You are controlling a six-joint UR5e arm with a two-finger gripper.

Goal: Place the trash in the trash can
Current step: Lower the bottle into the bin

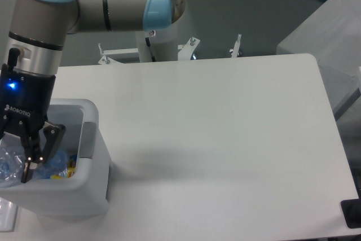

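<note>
The white trash can (90,162) stands at the table's front left corner. My gripper (39,153) is just above its opening, fingers spread apart. The clear crushed bottle (10,166) is at the can's opening, partly between and below the fingers, with its bluish end (55,162) to the right of them. It is held between the pads. A bit of the blue snack bag with yellow print (69,169) shows past it on the can's floor. The foil wad is hidden.
The white table (214,134) stretches to the right of the can. The arm's base column (155,38) stands behind the table's far edge. A grey box (327,32) sits off the right side.
</note>
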